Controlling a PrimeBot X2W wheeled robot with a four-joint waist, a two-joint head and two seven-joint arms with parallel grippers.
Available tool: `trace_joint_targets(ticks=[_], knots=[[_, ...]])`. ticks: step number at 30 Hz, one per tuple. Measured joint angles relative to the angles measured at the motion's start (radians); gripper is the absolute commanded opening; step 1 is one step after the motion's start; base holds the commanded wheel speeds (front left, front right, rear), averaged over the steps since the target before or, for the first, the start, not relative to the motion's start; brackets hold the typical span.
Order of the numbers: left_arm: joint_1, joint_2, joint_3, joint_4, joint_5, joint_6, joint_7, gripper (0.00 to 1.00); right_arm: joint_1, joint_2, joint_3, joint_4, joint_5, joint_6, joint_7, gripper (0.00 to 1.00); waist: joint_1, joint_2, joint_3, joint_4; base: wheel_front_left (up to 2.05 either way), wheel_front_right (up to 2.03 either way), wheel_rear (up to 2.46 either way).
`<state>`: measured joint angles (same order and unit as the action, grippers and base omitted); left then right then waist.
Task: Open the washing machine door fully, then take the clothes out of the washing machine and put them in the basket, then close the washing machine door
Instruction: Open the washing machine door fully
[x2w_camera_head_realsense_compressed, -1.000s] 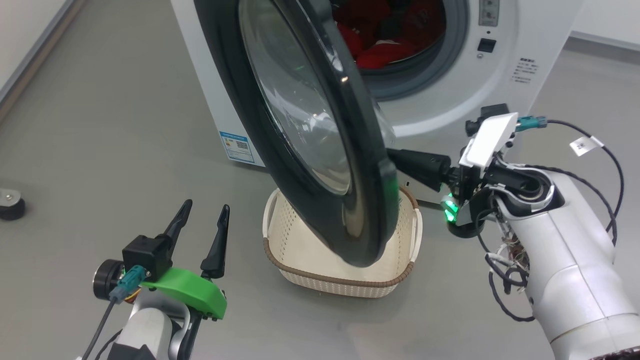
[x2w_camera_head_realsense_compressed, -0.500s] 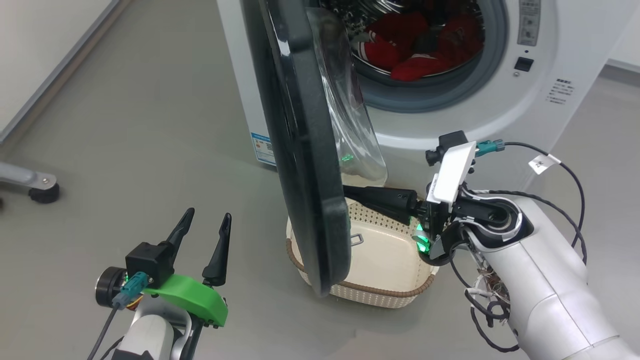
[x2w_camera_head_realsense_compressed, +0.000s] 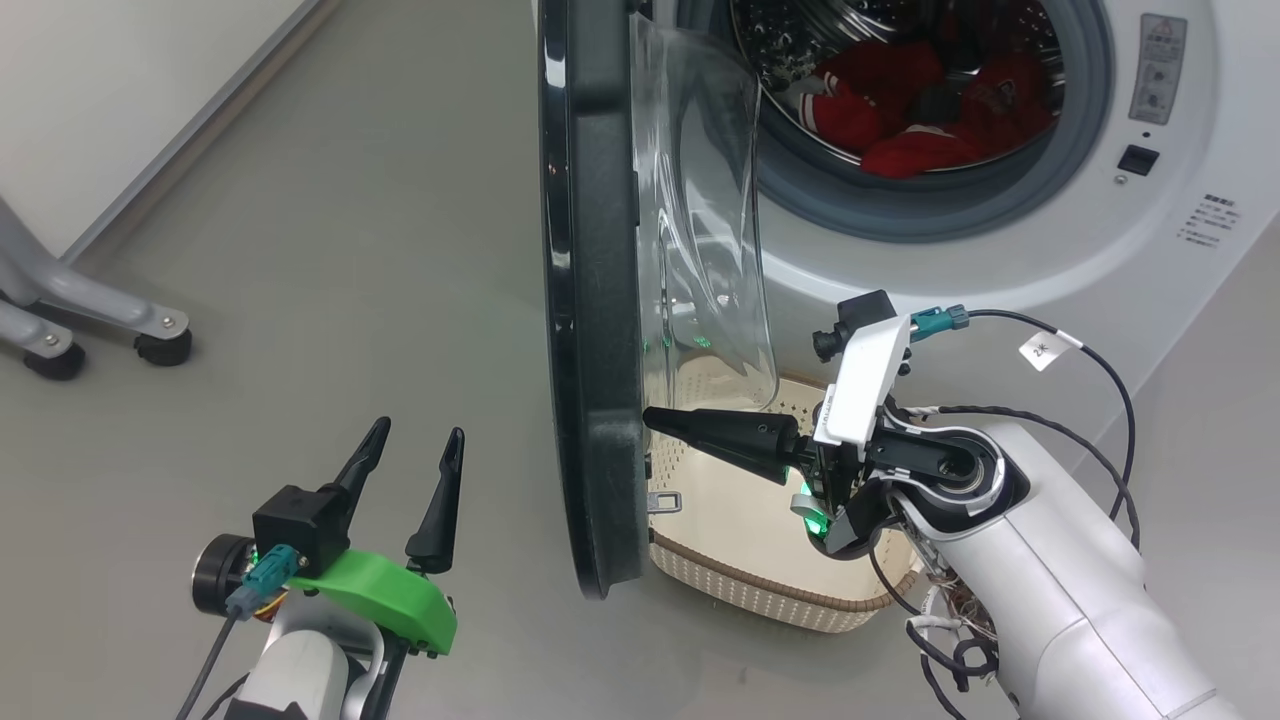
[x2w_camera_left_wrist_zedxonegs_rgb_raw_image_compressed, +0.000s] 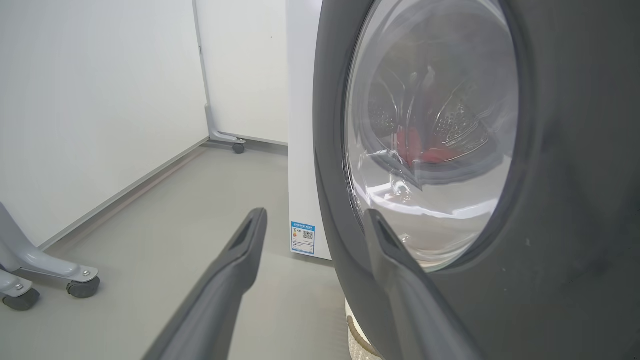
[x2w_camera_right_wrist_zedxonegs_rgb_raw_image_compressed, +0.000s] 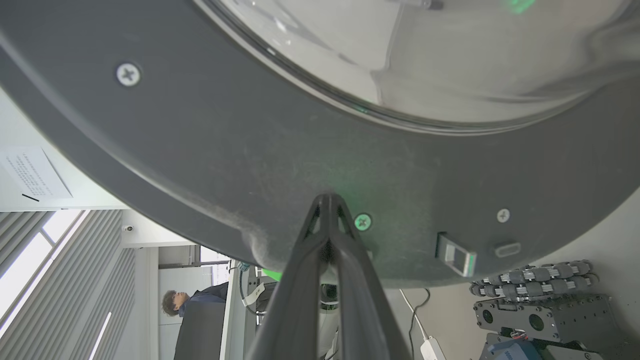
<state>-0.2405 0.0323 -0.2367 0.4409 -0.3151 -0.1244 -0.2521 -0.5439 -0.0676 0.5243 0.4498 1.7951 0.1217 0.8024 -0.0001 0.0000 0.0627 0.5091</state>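
Door (x2w_camera_head_realsense_compressed: 590, 300) wider, right tool (x2w_camera_head_realsense_compressed: 652, 416) against it.

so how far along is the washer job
Done: washing machine door stands wide open. In hand: shut right gripper pressed against its inner rim. Left: clothes lie in the drum, none visible in the basket; then closing the door.
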Motion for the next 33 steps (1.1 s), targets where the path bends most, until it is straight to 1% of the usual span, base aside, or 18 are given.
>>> trace_joint_targets(ticks=[5,12,17,21,22,23,24,33], knots=[[0.01,0.0,0.005,-0.002,0.0,0.0,0.0,1.0,0.0,0.001,0.033,-0.01,0.009,0.0,-0.013,0.0,0.0,0.0,-0.002,0.015,0.0,0.0,0.0],[0.02,0.0,0.006,-0.003,0.0,0.0,0.0,1.0,0.002,0.001,0.033,-0.012,0.009,0.0,-0.048,0.0,0.0,0.0,-0.004,0.017,0.0,0.0,0.0],[0.02,0.0,0.01,-0.004,-0.001,0.0,0.0,1.0,0.029,0.005,-0.002,-0.015,0.01,0.0,-0.089,0.0,0.0,0.0,-0.007,0.014,0.0,0.0,0.0],[0.02,0.0,0.014,-0.009,-0.002,0.0,0.0,1.0,0.059,0.006,-0.062,-0.041,0.01,0.0,-0.149,0.0,0.0,0.0,-0.009,0.009,0.0,0.0,0.0],[0.02,0.0,0.015,-0.009,-0.003,0.0,0.0,1.0,0.067,0.006,-0.081,-0.049,0.01,0.0,-0.168,0.2,0.0,0.0,-0.009,0.007,0.0,0.0,0.0],[0.021,0.0,0.016,-0.009,-0.003,0.0,0.0,1.0,0.075,0.006,-0.097,-0.059,0.01,0.0,-0.182,0.54,0.0,0.0,-0.01,0.005,0.0,0.0,0.0],[0.022,0.0,0.021,-0.012,-0.003,0.0,0.0,1.0,0.084,0.006,-0.107,-0.069,0.01,0.0,-0.194,1.0,0.0,0.0,-0.01,0.002,0.0,0.0,0.0],[0.035,0.001,0.021,-0.013,-0.007,0.0,0.0,1.0,0.197,0.006,-0.228,-0.151,-0.009,0.0,-0.333,1.0,0.0,0.0,-0.015,-0.023,0.0,0.0,0.0]])
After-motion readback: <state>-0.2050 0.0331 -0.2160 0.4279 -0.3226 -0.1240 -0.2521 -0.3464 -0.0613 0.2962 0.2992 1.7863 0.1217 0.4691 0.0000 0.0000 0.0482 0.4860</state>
